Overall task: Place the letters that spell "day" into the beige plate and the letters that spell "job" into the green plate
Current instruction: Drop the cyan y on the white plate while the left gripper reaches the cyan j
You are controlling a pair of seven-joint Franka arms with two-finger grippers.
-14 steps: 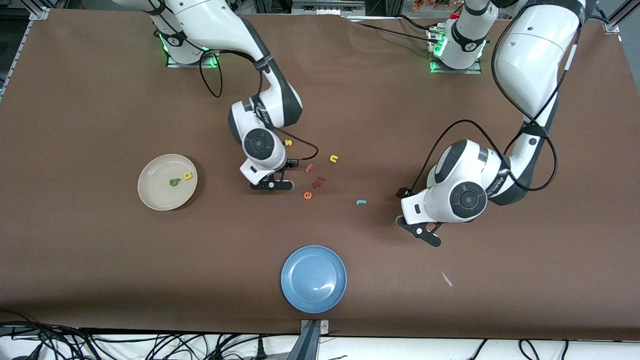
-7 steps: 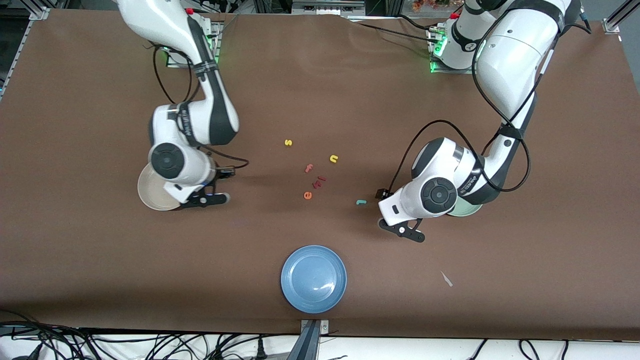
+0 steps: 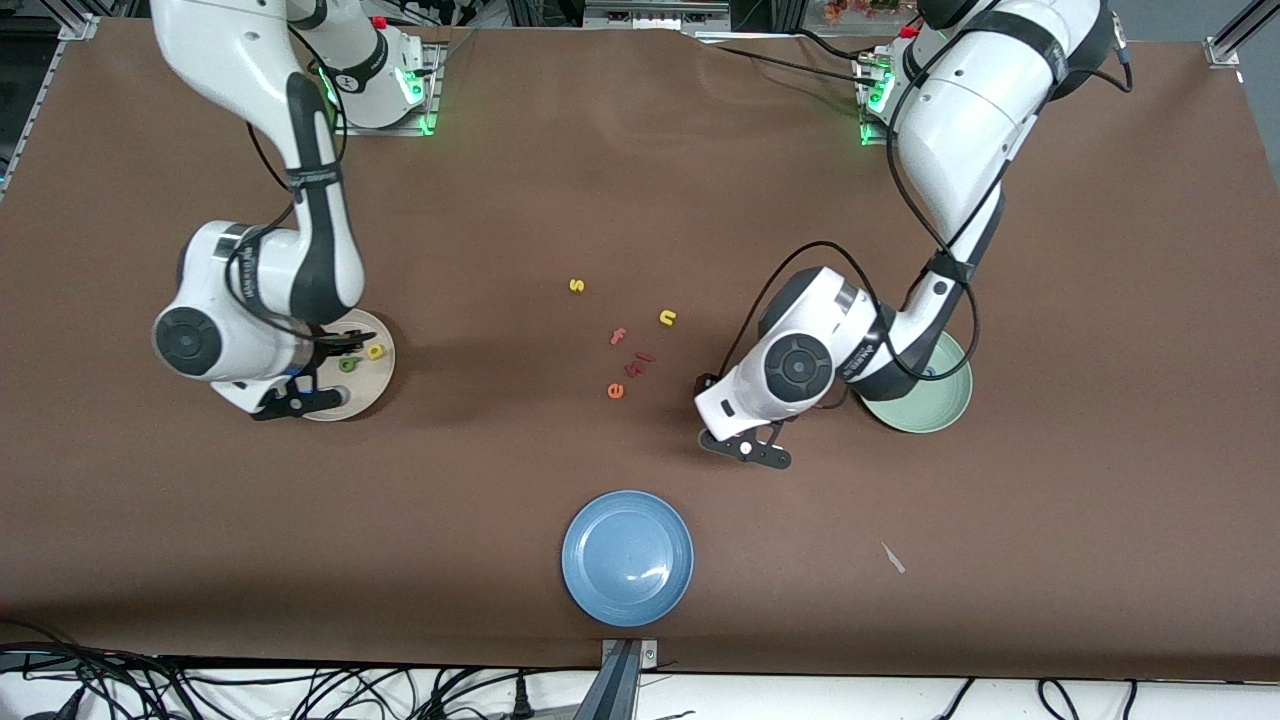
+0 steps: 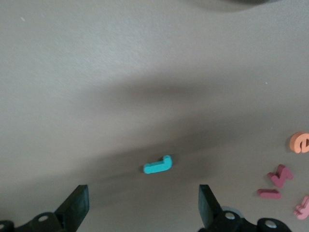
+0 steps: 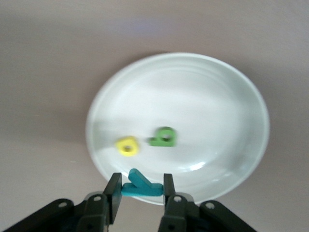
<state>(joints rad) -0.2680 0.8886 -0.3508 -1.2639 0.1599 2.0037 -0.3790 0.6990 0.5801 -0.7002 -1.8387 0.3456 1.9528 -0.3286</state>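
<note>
My right gripper (image 5: 141,198) hangs over the rim of the beige plate (image 3: 386,372), the edge farther from the front camera, shut on the teal y (image 5: 141,186), which spans both fingers. A yellow letter (image 3: 375,351) and a dark green letter (image 3: 349,364) lie in that plate. The left gripper (image 4: 144,208) is open and hovers over the teal hooked j (image 4: 158,165), which lies flat on the table between the finger lines. In the front view the left hand (image 3: 748,450) hides the j. The green plate (image 3: 940,415) sits beside the left arm's wrist.
Loose letters lie mid-table: a yellow s (image 3: 576,286), a yellow n (image 3: 668,318), a pink f (image 3: 618,337), dark red pieces (image 3: 638,362) and an orange e (image 3: 615,391). A blue plate (image 3: 627,558) sits near the front edge, with a white scrap (image 3: 893,558) nearby.
The right arm swung from the loose letters to the beige plate, carrying the teal y. The left arm moved off the green plate toward the j, uncovering that plate.
</note>
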